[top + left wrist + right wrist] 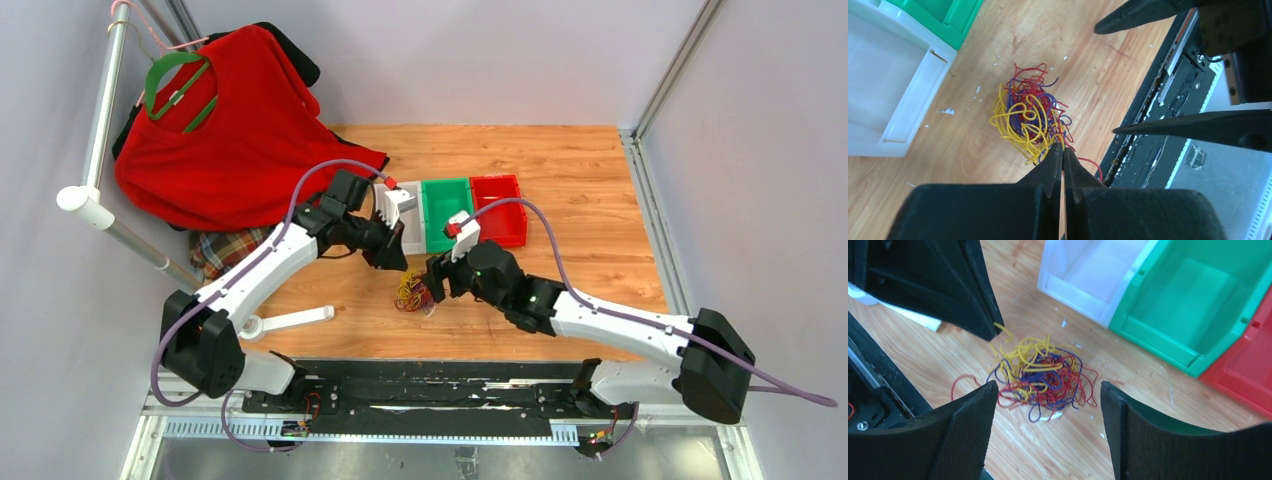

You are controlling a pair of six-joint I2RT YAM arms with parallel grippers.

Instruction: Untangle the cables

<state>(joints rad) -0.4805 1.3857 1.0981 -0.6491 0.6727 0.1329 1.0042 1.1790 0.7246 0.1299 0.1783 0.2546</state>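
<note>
Cables (pixel 412 292) knotted between the arms

Light, springy wires heaped on the table (pixel 560 170); left gripper (pixel 1062 150) looks clenched on a yellow strand at the heap's edge, right gripper (pixel 1048 390) hangs released above. Best pull loose outer loops.

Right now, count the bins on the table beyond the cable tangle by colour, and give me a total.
White bin: 1
Green bin: 1
Red bin: 1
Total: 3
</note>
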